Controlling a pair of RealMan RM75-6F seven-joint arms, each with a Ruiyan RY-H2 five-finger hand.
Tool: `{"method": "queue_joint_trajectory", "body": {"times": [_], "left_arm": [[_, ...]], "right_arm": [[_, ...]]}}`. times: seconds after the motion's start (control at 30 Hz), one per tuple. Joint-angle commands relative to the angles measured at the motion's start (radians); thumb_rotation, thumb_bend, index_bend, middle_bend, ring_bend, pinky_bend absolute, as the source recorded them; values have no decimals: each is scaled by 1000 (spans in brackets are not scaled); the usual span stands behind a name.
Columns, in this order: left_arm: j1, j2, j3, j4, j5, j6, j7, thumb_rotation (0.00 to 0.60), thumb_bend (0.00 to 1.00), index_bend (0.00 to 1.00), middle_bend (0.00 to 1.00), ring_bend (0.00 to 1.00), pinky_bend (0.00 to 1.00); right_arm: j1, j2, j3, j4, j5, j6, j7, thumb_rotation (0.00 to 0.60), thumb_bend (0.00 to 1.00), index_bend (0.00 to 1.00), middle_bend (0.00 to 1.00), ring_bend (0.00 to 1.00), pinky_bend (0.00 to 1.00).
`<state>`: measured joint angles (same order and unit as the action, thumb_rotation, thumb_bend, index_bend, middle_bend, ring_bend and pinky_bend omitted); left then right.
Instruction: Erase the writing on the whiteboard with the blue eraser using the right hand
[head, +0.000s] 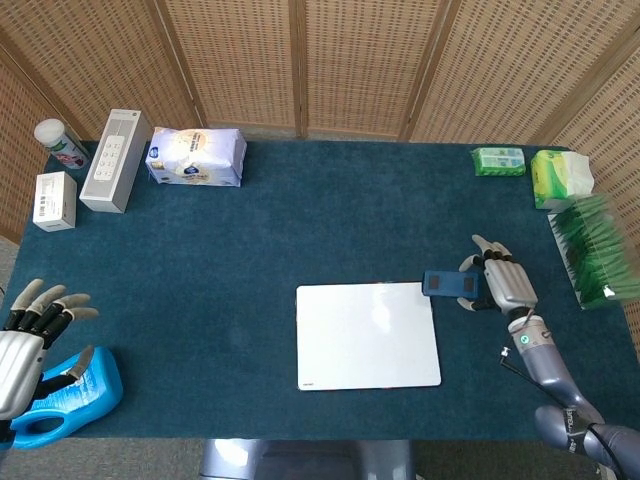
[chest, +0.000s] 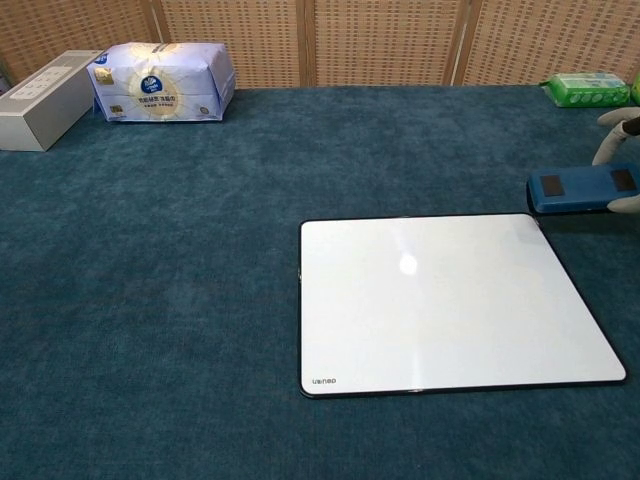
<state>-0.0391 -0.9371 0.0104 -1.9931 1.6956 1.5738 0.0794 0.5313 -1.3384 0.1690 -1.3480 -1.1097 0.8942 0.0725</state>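
Observation:
The whiteboard (head: 367, 335) (chest: 440, 300) lies flat on the blue cloth near the table's front, its surface plain white with no writing visible. The blue eraser (head: 449, 285) (chest: 583, 190) is just past the board's far right corner, over the cloth. My right hand (head: 499, 283) (chest: 621, 160) holds it by its right end; the chest view shows only fingertips at the frame edge. My left hand (head: 28, 335) hovers at the front left edge with fingers spread, holding nothing.
A blue bottle (head: 68, 393) lies under my left hand. A tissue pack (head: 195, 157) (chest: 162, 81), grey box (head: 115, 160), small white box (head: 54, 200) and canister (head: 61, 143) stand back left. Green packs (head: 498, 161) (head: 558, 175) and a green rack (head: 592, 250) line the right.

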Motion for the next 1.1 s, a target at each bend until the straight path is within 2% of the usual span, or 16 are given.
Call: {"method": "queue_joint_trajectory", "body": {"times": [0.03,0.2,0.3,0.5,0.77,0.9,1.1], "left_arm": [[3,2,1,3,-1,3,-3,600,429,340,285,165,0],[3,1,1,8,-3,2,-9,600,428,340,285,165,0],[2,0,1,11,-4,-1,-11,600,428,339,283,165,0],[2,-1,1,17,-8,-2,-18,600,428,339,281,165,0],[14,5,1,35,-31,9,-31,600,428,339,280,165,0],[24,4,0,48,-51,16,-21,600,428,339,280,165,0],[38,-12,5,66,-74,19,-19,600,427,340,280,165,0]], "right_arm": [[2,3,-1,12,15,-10,-20,600,216,537,24,0,0],[-1,13,0,-13,30,-6,-48,600,220,158,0,0,0],[-7,20,1,-33,20,13,-56,600,222,14,0,0,0],[-11,34,5,-76,-3,38,-63,600,225,0,0,0,0],[-51,81,-11,-237,-94,154,-98,600,228,5,0,0,0],[-83,95,-21,-292,-120,224,-133,600,233,51,0,0,0],[-126,104,-41,-311,-159,325,-222,600,235,124,0,0,0]]}}
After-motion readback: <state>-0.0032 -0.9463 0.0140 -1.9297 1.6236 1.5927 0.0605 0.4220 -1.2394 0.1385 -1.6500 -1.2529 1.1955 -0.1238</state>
